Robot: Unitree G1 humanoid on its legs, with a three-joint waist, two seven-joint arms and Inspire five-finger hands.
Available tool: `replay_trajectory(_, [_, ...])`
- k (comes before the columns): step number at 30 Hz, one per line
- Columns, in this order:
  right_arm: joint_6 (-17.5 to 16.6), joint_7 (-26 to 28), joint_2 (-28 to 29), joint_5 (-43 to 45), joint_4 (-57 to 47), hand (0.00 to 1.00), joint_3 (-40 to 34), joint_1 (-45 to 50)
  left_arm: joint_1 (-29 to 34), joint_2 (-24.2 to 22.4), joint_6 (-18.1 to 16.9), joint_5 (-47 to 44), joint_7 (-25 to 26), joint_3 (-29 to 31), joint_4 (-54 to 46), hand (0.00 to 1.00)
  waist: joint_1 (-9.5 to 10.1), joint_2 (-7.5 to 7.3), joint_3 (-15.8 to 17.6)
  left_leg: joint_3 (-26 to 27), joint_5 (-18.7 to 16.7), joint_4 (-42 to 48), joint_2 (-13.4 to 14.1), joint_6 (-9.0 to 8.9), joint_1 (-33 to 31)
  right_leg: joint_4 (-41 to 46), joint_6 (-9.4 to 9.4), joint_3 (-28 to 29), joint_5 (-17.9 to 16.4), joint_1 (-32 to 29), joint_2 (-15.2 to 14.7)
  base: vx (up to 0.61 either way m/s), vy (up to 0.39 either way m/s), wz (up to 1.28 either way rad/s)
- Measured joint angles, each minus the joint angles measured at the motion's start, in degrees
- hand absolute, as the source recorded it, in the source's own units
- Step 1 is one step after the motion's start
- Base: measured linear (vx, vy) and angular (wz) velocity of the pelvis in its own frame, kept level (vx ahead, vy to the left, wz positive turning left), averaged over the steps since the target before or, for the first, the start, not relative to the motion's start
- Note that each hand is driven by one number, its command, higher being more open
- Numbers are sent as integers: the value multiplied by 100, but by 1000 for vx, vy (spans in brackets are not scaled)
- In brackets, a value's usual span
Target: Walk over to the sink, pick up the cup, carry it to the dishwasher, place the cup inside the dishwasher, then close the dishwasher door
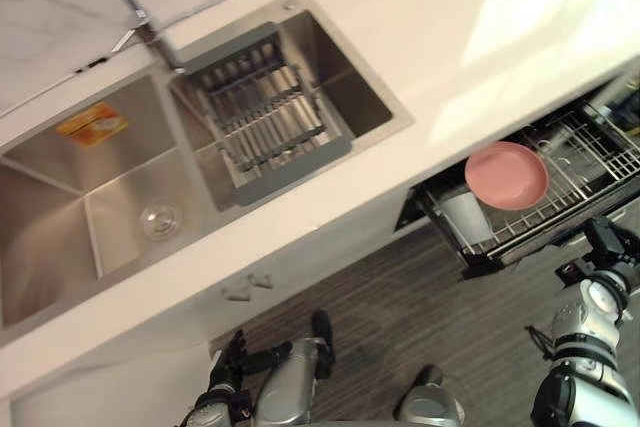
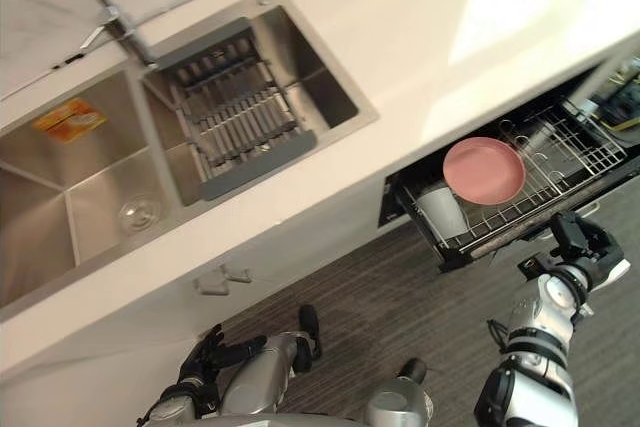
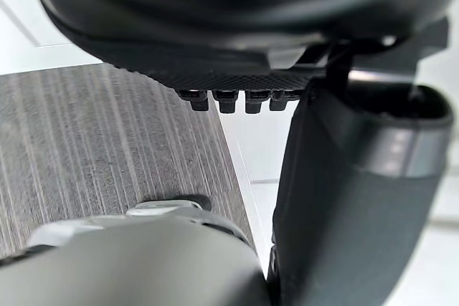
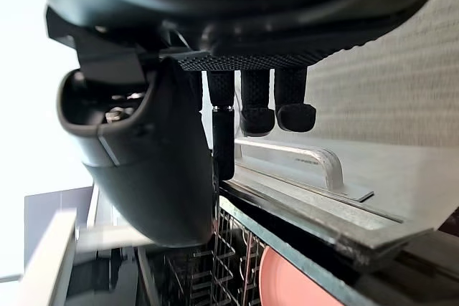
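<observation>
Nearby, low at the robot's left side: left hand point(image 1: 226, 361) hangs over the grey wood-grain floor point(image 1: 400, 317), fingers slack and uncurled, gripping nothing.

Right side, a little further out: right hand point(image 2: 579, 243) is raised beside the outer edge of the open dishwasher. In the right wrist view its fingers point(image 4: 256, 116) hang loose over the dishwasher door point(image 4: 409, 184), close to the metal bar handle point(image 4: 315, 157). The hand is relaxed, with nothing in its grasp. Cannot tell whether a fingertip touches the door edge.

Dishwasher: the door is upright and the wire rack point(image 1: 592, 159) is drawn out from under the counter.
- cup point(image 2: 441, 211), whitish, sits in the rack at the end nearest the sink.
- pink plate point(image 1: 506, 175) is just beside the cup, leaning in the rack tines.

Cabinet front below the counter: two small pulls point(image 1: 250, 287).

White counter point(image 1: 420, 27) runs across the view.

Sink point(image 1: 50, 247), stainless, two basins:
- left basin has a round drain point(image 1: 160, 219) and an orange sticker point(image 1: 92, 124) on its back wall.
- right basin has a grey drying basket point(image 1: 268, 112) set across it.
- tap point(image 1: 155, 39) stands at the rear, between the basins.
</observation>
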Motion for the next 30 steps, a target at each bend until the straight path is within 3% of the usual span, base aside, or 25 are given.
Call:
replay_trajectory(4, [90,108,-366,7,484,0,256,-457,1,-135,76,66,-19,32,20,100,221,168,-112,-315,165,-47,-161,75,7,236,35,-358,-167,144,-75,-20,11,52])
replay_trajectory(6, [126,574,-438,12,580,0,500,-609,12,-180,118,128,-31,34,21,100,324,238,-169,-466,232,-115,-223,69,89,330,27,-514,-273,274,-89,15,-39,40])
replay_trajectory(7, [126,742,-437,13,611,100,566,-646,19,-182,132,133,-33,34,23,100,346,245,-180,-492,244,-134,-232,66,118,341,28,-537,-300,310,-88,19,-56,25])
replay_trajectory(13, [63,1601,-402,60,932,100,838,-653,181,-212,7,456,-144,145,78,100,354,257,-338,-514,425,-438,-126,-50,419,323,-45,-545,-392,478,37,-29,-54,-1])
replay_trajectory(16, [-220,2127,-144,473,820,100,904,-101,337,-226,-64,91,-473,242,221,100,404,202,-540,-516,571,-691,-28,-168,521,241,-66,-524,-401,474,133,-83,-42,-1])
replay_trajectory(19, [-525,3038,547,510,717,100,786,809,555,-221,112,-631,-1112,556,460,100,406,91,-734,-491,640,-855,40,-244,692,216,-114,-469,-427,546,208,-67,-25,-8])
replay_trajectory(24, [-522,3384,1495,486,1622,100,440,1903,575,-159,332,-1234,-1779,786,593,100,473,-31,-756,-497,687,-1038,46,-318,670,208,-130,-527,-433,506,227,-83,19,6])
replay_trajectory(28, [-511,3354,2293,42,1966,100,228,2812,555,-62,576,-1584,-1901,942,663,100,447,-398,-819,-496,718,-1232,-96,-240,581,216,-81,-634,-419,387,94,-18,66,13])
replay_trajectory(30, [-543,3306,2537,-234,1956,100,28,3126,438,52,739,-1585,-1927,1049,669,100,401,-803,-853,-359,494,-1208,-425,35,588,473,81,-859,-524,389,-317,35,131,38])
